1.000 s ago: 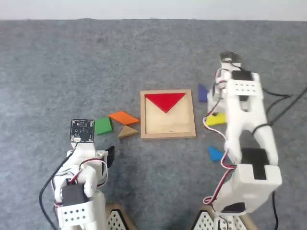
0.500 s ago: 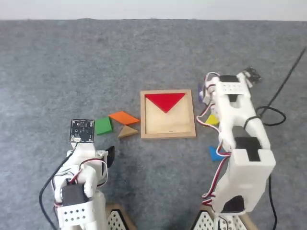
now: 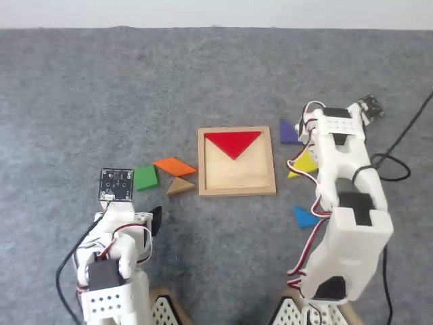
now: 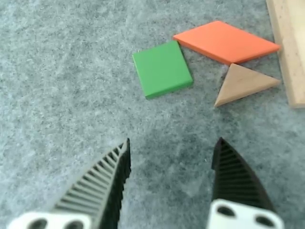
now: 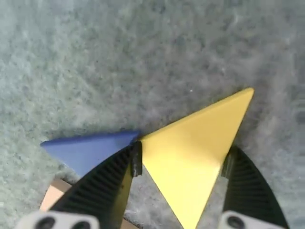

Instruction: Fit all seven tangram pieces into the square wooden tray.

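Observation:
The square wooden tray point(image 3: 269, 162) lies mid-table with a red triangle point(image 3: 233, 143) in its far half. To its left lie a green square point(image 3: 145, 177) point(image 4: 162, 69), an orange parallelogram point(image 3: 174, 166) point(image 4: 226, 42) and a tan triangle point(image 3: 180, 185) point(image 4: 243, 83). To its right are a purple triangle point(image 3: 288, 132) point(image 5: 88, 148), a yellow triangle point(image 3: 304, 164) point(image 5: 195, 157) and a blue triangle point(image 3: 304, 217). My right gripper point(image 5: 183, 157) is open, low over the yellow triangle, with a finger at each side of it. My left gripper point(image 4: 172, 143) is open above bare carpet, short of the green square.
Grey carpet covers the whole table. A corner of the tray point(image 5: 52, 198) shows close to the purple triangle. The tray's edge point(image 4: 288, 47) lies just past the orange and tan pieces. Cables trail off to the right of the right arm.
The right arm's wrist has turned and swung to the right, and more of the yellow triangle now shows beside it. The left arm has not moved.

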